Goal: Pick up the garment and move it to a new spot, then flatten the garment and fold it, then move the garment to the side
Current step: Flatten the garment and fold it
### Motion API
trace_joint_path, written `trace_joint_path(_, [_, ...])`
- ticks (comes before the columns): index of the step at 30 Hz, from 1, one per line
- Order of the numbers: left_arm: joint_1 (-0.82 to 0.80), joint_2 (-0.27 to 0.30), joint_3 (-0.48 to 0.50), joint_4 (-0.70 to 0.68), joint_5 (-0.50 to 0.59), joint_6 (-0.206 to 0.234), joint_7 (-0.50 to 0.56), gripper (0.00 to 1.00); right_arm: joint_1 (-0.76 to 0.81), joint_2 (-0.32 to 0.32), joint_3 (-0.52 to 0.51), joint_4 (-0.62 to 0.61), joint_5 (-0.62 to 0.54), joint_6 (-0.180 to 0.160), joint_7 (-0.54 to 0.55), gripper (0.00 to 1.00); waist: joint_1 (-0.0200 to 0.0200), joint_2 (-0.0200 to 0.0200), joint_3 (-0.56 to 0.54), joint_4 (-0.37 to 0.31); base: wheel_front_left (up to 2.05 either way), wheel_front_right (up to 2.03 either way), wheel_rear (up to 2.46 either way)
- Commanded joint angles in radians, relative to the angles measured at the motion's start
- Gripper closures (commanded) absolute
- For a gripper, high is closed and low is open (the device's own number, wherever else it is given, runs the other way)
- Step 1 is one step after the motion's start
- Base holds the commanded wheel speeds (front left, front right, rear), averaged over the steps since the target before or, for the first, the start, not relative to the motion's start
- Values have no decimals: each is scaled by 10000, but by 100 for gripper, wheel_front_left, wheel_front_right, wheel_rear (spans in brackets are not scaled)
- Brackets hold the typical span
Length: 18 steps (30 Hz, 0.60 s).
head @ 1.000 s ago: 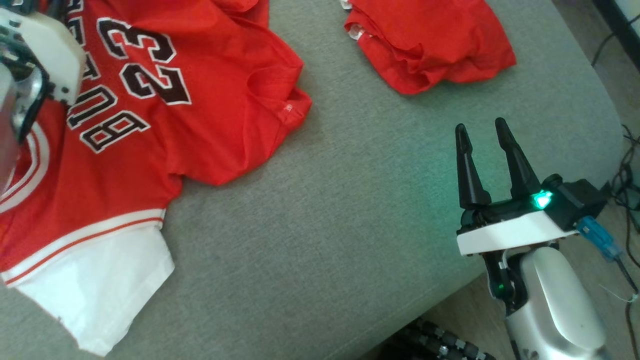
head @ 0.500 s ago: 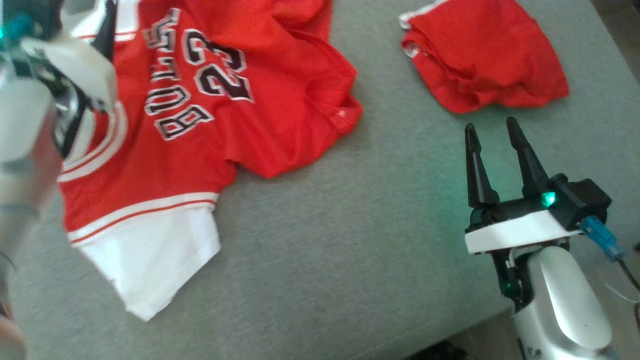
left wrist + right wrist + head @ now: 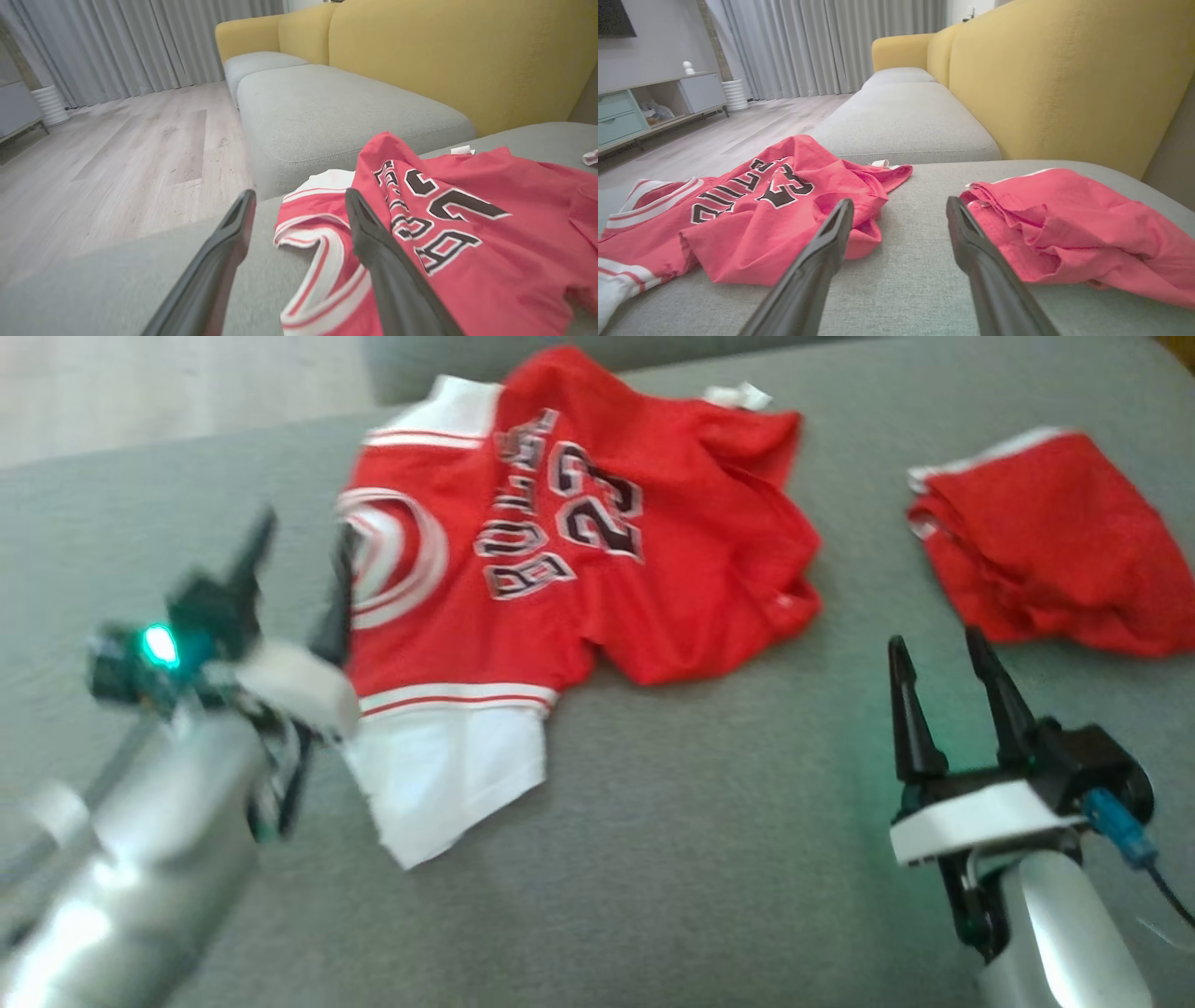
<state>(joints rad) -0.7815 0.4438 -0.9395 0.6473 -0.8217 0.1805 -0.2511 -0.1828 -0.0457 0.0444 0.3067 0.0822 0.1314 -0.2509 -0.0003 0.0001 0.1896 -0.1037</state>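
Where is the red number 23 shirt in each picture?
Head view: the jersey lies top centre.
Left wrist view: jersey at lower right.
Right wrist view: jersey on the left, lower half.
Shared landmark: the grey cushion under it.

- Soft, even daylight; only faint shadows under the red jersey [image 3: 653, 607] on the grey sofa cushion [image 3: 653, 849].
- The head view is smeared, worst on the left gripper [image 3: 306, 527].
- Green lamp glow tints the cushion beside the right gripper [image 3: 935, 639].
- The wrist views are sharper but bend at the edges; the jaws near the lens look soft.
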Motion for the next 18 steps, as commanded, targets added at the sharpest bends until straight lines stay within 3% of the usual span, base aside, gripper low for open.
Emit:
trace_joint_path(1, [420,376,730,-894,157,412,-103,0,-36,-45,90,-249,-146,-7,-92,0,3,-1,-568,738,0,0,0])
trace_joint_path(5, [2100,281,1380,-2374,514,1142,-104,0,179,-45,-84,-245,-233,-7,-46,0,3,-1,-775,1110,0,0,0])
trace_joint_path(10, [3435,50,2006,-3347,867,1613,-105,0,341,-45,-135,-292,-133,-7,-14,0,3,-1,-867,1288,0,0,0])
trace_joint_path(18, [4340,-331,2598,-3793,1473,1471,-106,0,367,-45,-122,-372,-109,-7,55,0,3,-1,-920,1481,0,0,0])
